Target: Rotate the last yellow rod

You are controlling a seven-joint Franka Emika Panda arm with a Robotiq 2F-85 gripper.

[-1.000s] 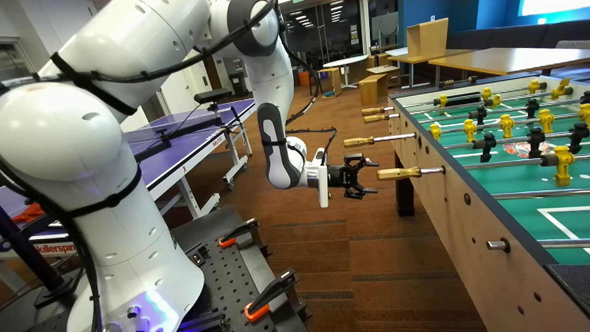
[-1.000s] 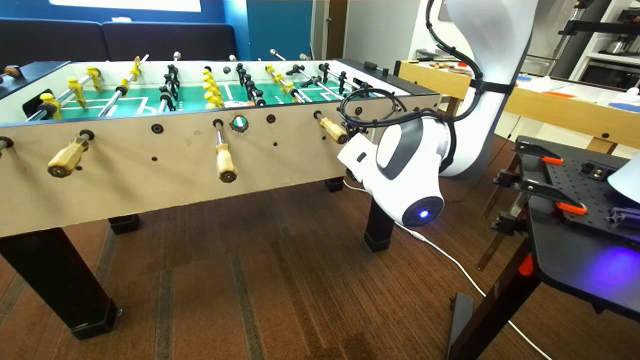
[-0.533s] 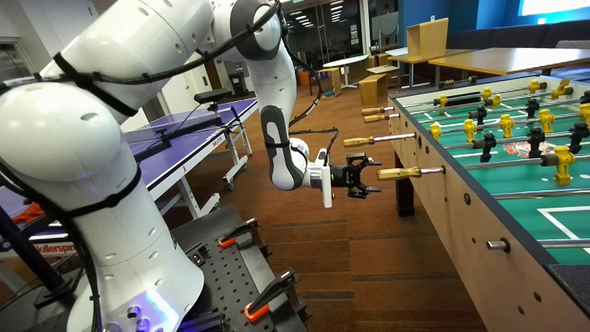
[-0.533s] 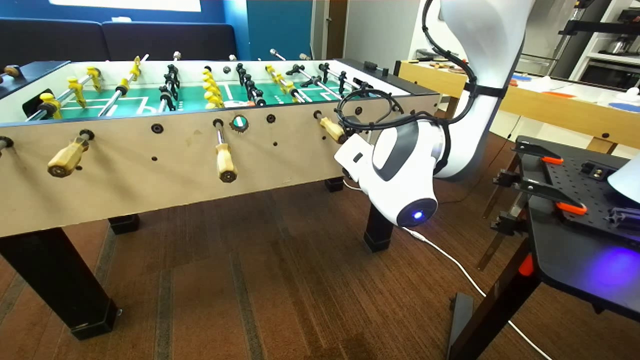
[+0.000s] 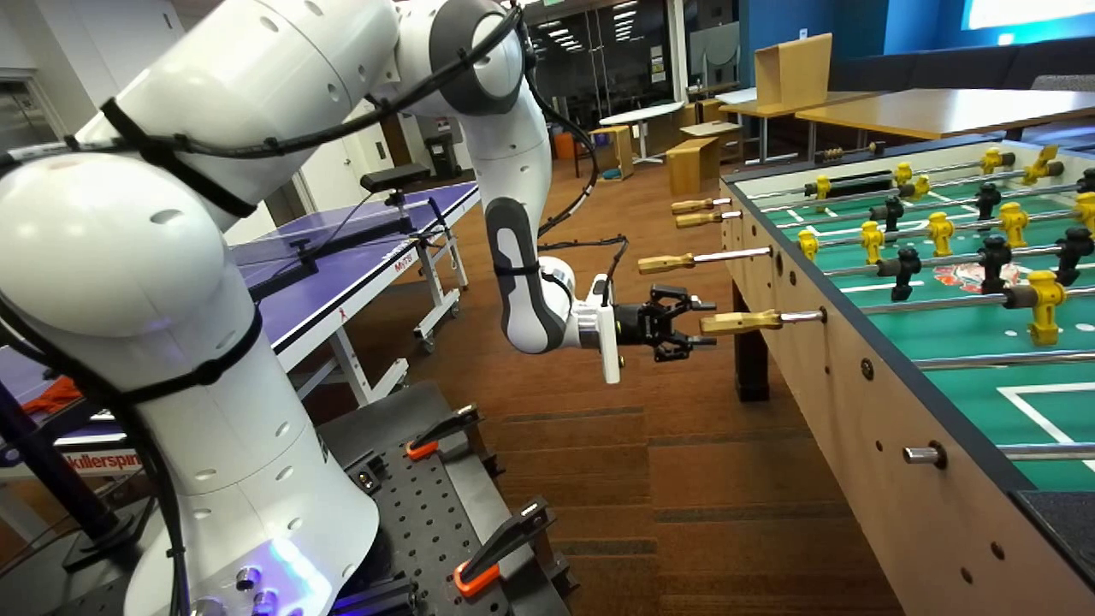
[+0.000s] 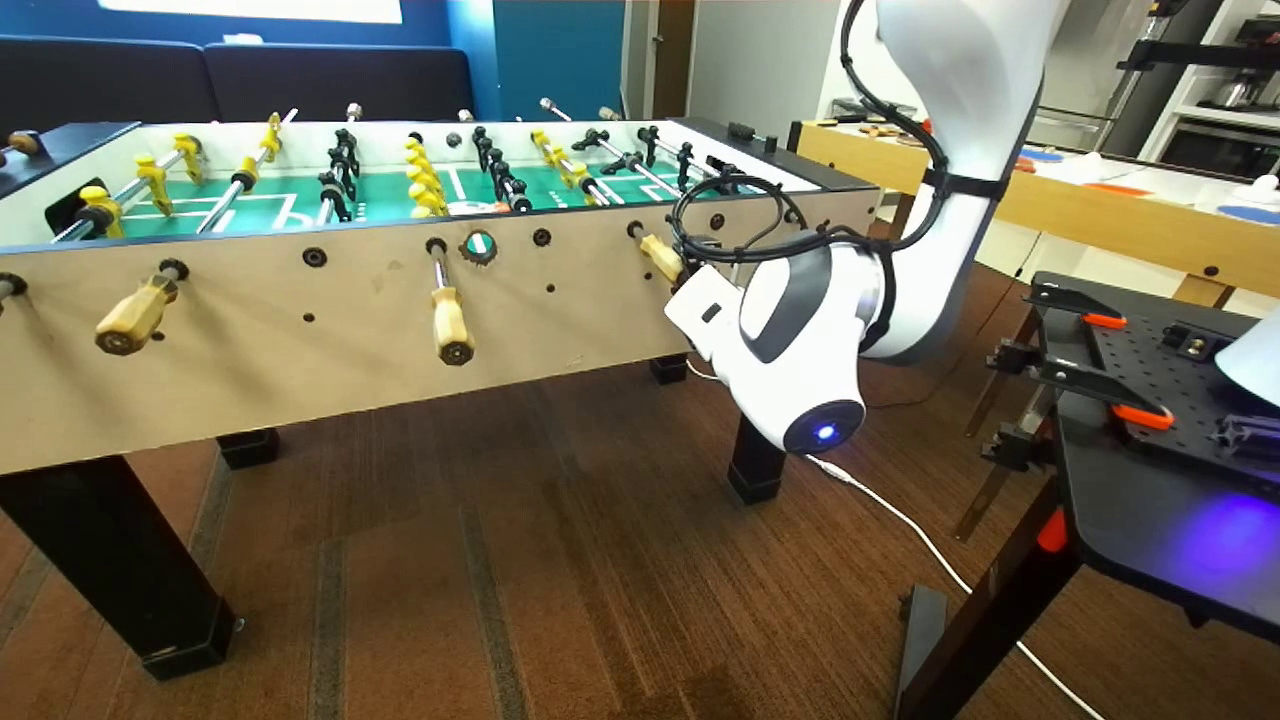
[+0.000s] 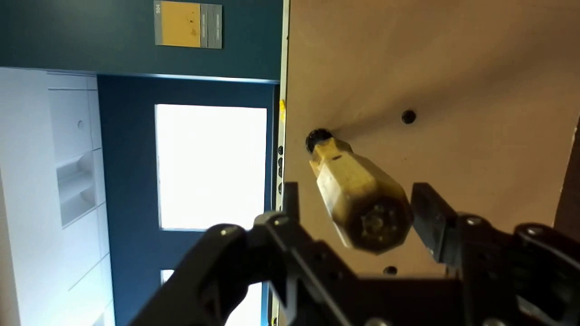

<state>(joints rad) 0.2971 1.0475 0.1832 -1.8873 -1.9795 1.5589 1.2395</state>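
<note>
Rod (image 5: 766, 319) juts from the side of the foosball table (image 5: 843, 402), its handle (image 7: 355, 185) pointing out at the gripper (image 5: 706, 323). In an exterior view the arm (image 5: 274, 77) rises well apart from the table, leans toward it, bends over at the top and hangs its forearm (image 5: 513, 171) down; the gripper aims level at the table's side, jaws wide apart, one above the other, with nothing clamped. The handle's end shows between the fingertips (image 7: 423, 203); whether they touch it cannot be told.
</note>
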